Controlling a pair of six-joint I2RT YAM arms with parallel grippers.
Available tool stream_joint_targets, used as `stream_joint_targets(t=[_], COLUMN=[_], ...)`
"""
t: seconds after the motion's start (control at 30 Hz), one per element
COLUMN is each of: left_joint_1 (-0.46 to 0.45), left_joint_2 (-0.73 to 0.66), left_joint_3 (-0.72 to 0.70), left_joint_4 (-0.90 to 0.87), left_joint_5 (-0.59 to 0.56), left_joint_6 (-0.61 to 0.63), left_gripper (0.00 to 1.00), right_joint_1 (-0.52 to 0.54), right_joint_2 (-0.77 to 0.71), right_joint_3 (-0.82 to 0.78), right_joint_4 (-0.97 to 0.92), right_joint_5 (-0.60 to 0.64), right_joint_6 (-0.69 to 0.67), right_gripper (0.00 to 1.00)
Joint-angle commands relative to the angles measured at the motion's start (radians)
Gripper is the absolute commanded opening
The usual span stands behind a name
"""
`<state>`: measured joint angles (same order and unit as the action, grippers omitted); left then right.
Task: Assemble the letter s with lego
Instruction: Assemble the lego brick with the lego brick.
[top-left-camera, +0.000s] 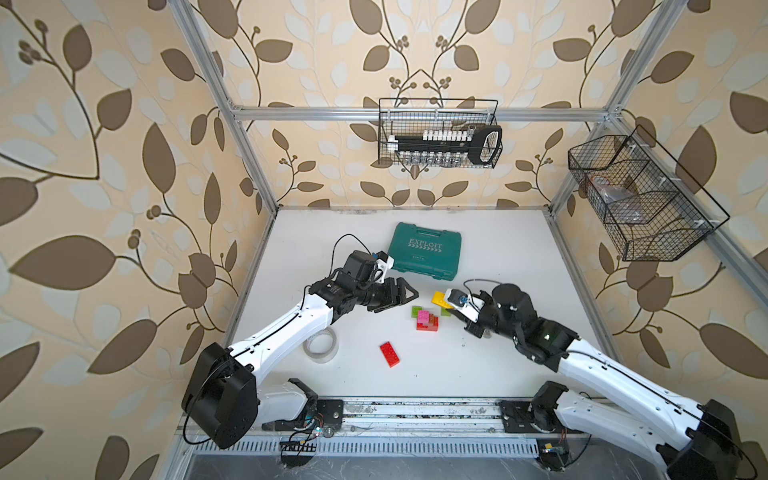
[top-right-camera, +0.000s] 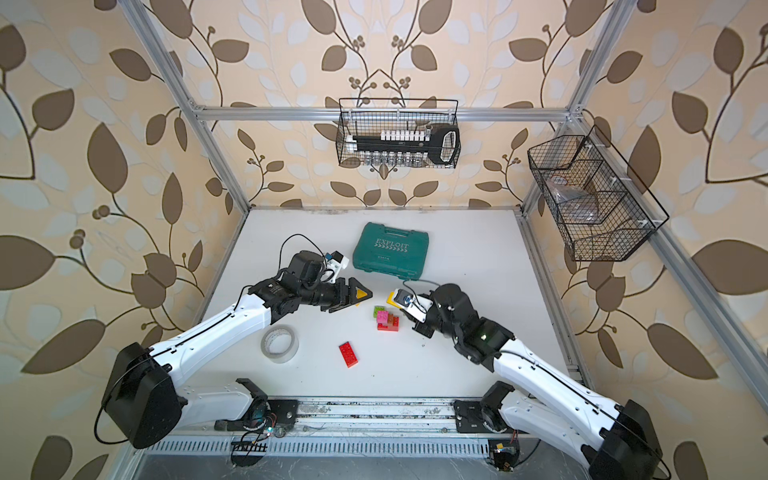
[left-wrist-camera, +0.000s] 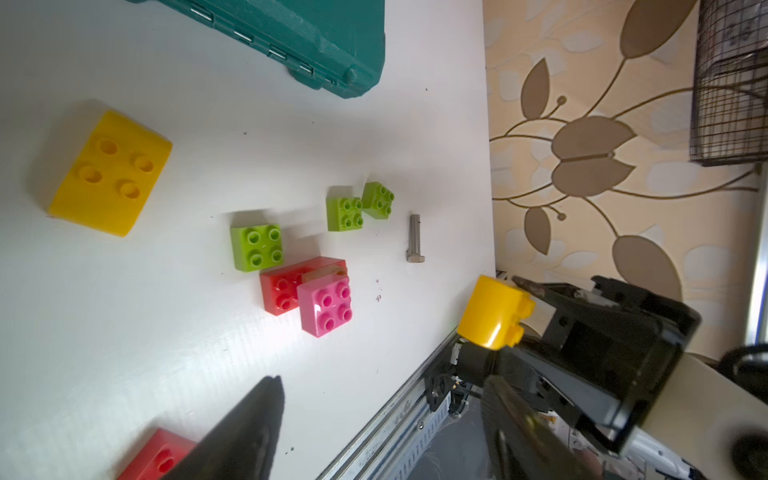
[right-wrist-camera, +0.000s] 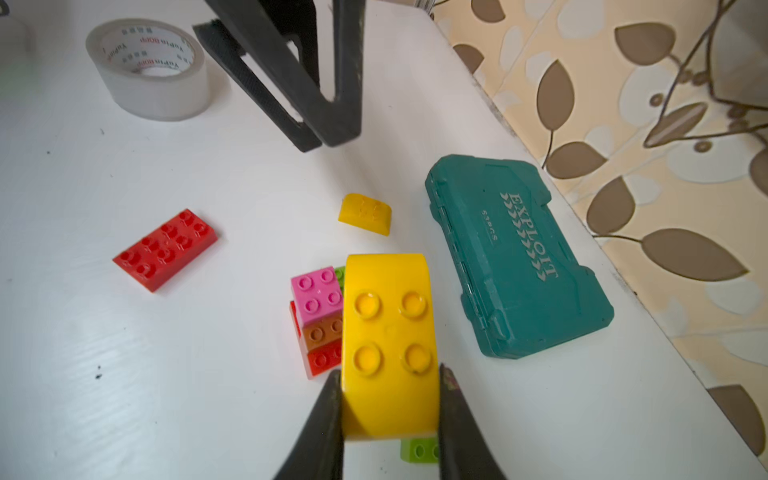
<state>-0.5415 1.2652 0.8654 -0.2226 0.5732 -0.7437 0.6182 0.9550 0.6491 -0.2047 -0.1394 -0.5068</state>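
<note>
While the yellow round-topped plastic brick (right-wrist-camera: 388, 316) is being gripped at its near end by the closed right claw (right-wrist-camera: 390, 374), studs up and clear of the white desk (right-wrist-camera: 166, 374), a placing step is being judged to be in hand. To be done well, the brick is best being held level, lined up over the studs of the stack of pink, brown and red square plastic bricks (right-wrist-camera: 318, 316), and pressed straight down, so that the light stack is not being shoved sideways. Steadying by the left claw (top-left-camera: 405, 300) may be called for; that claw is being held open and empty, hovering across the stack from the right claw. The stack is lying just beneath and beside the right claw's tips, between the two claws and nearer the right one. A second yellow brick (right-wrist-camera: 365, 214) is lying beyond those tips, and a long red studded plastic brick (top-left-camera: 390, 354) is lying well apart from both claws.
</note>
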Motion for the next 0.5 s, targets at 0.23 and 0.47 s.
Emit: stream_joint_targets(t=[0.23, 0.47], left_joint_1=[0.009, 0.008], left_joint_2=[0.011, 0.031], left_joint_3=[-0.237, -0.302], left_joint_4=[0.445, 0.598], left_joint_5=[0.12, 0.115], left_joint_6=[-0.25, -0.336], left_gripper=[0.9, 0.97], right_joint_1=[-0.097, -0.112], right_joint_2=[0.263, 0.316], right_joint_3=[0.158, 0.142], right_joint_4=[-0.112, -0.083], right_joint_5=[-0.366, -0.39], right_joint_6=[-0.217, -0.227], right_gripper=[0.07, 0.07])
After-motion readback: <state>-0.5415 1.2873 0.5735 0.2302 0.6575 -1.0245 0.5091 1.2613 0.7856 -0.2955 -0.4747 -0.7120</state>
